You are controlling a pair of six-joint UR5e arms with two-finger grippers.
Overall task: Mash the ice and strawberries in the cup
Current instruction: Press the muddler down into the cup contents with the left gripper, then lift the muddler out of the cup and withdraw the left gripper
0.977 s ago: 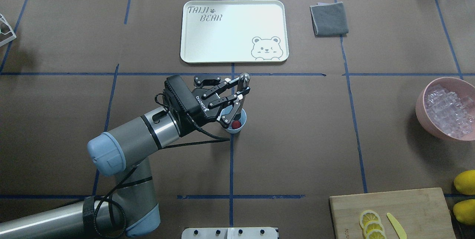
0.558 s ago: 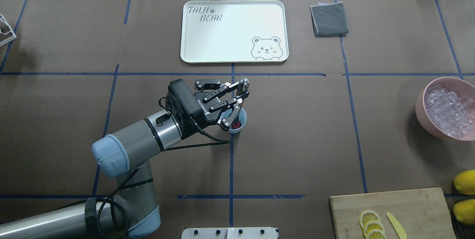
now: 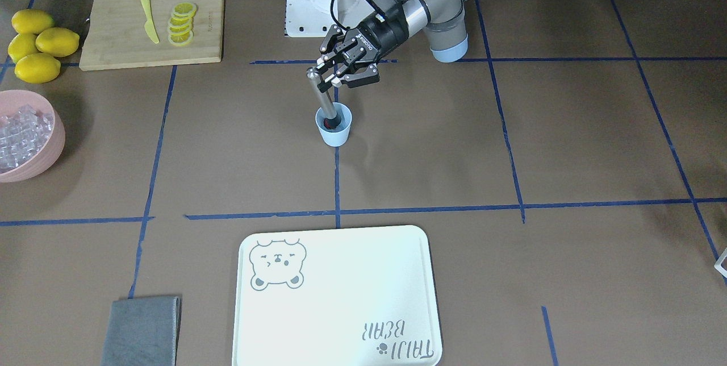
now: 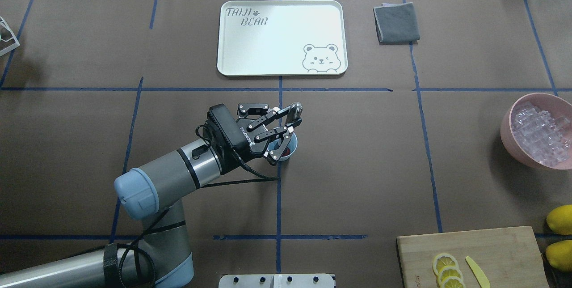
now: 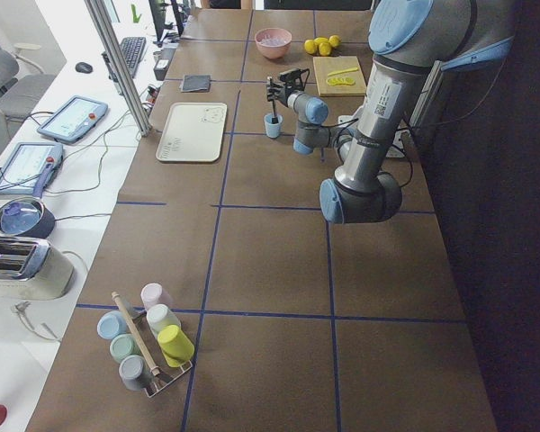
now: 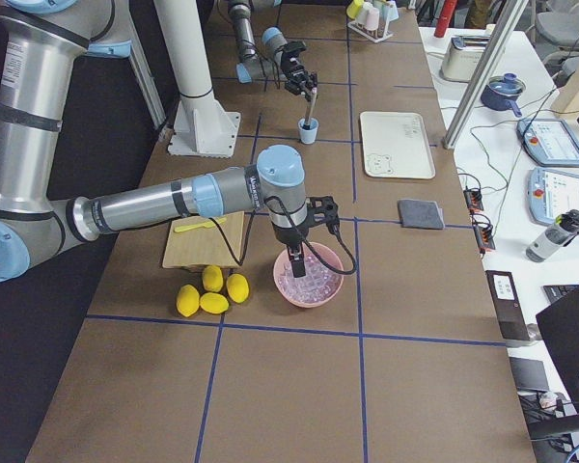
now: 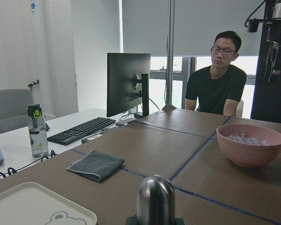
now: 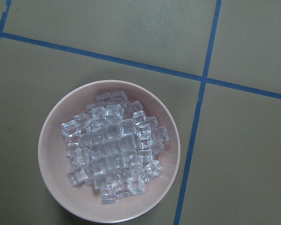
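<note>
The pale blue cup (image 4: 286, 150) (image 3: 334, 128) stands at the table's middle, with the red strawberry (image 4: 289, 148) (image 3: 329, 124) showing inside it. My left gripper (image 4: 288, 122) (image 3: 329, 77) is shut on a steel muddler (image 3: 322, 96) (image 7: 155, 200), which slants down into the cup onto the berry. The ice (image 8: 112, 150) (image 4: 538, 133) fills a pink bowl (image 8: 49, 154) at the right edge; I cannot make out any in the cup. My right gripper (image 6: 294, 258) hangs over that bowl, and it is wide open.
A white bear tray (image 4: 281, 37) and a grey cloth (image 4: 396, 23) lie at the far side. A wooden board (image 4: 473, 256) carries lemon slices and a yellow knife, with whole lemons (image 4: 561, 219) beside it. A person (image 7: 216, 89) sits across the table.
My left gripper has sunk lower with the muddler, driving its tip deeper into the cup onto the strawberry. The cup has stayed in place.
</note>
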